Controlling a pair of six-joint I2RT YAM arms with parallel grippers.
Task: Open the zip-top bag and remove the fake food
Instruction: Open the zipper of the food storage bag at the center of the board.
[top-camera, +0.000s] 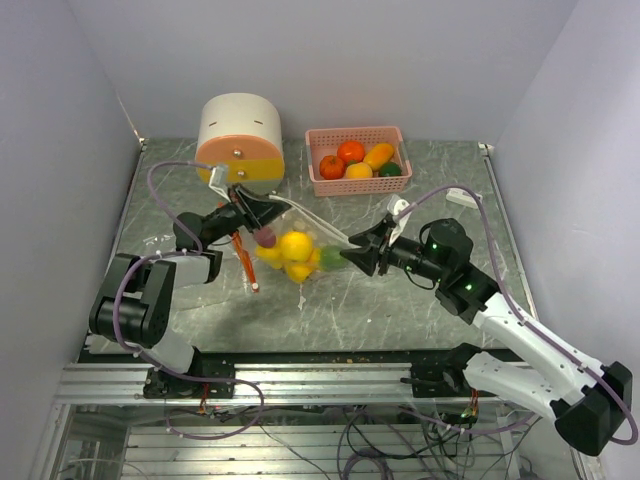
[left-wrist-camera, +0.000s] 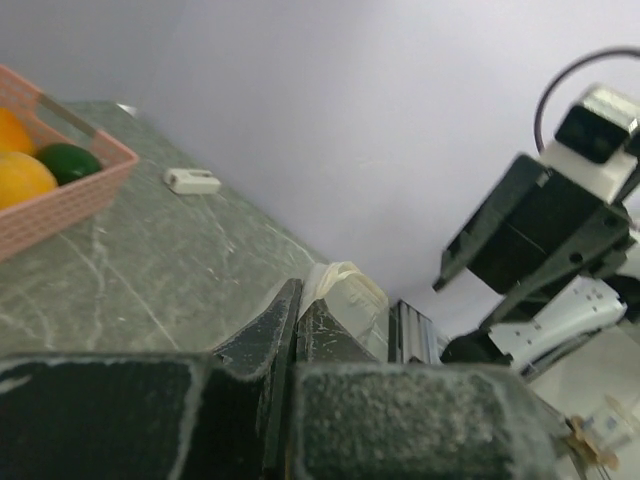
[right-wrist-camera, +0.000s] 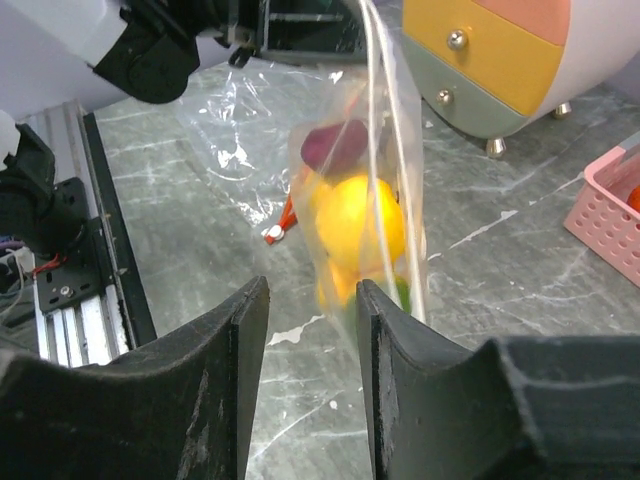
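Observation:
The clear zip-top bag (top-camera: 300, 240) hangs stretched over the middle of the table. It holds fake food: yellow fruit (top-camera: 296, 246), a dark purple piece (top-camera: 266, 237) and a green piece (top-camera: 331, 257). My left gripper (top-camera: 262, 212) is shut on the bag's left top edge; in the left wrist view (left-wrist-camera: 303, 297) plastic (left-wrist-camera: 345, 290) sticks out between the jaws. My right gripper (top-camera: 352, 252) is at the bag's right end. In the right wrist view it (right-wrist-camera: 310, 290) is open, with the bag (right-wrist-camera: 385, 150) just ahead beside the right finger (right-wrist-camera: 385, 340).
A pink basket (top-camera: 398, 150) at the back holds more fake fruit (top-camera: 350, 152). A round cream, orange and yellow drawer box (top-camera: 240, 135) stands back left. A small red-and-white item (top-camera: 245, 258) lies just left of the bag. A white block (top-camera: 462, 197) lies at the right.

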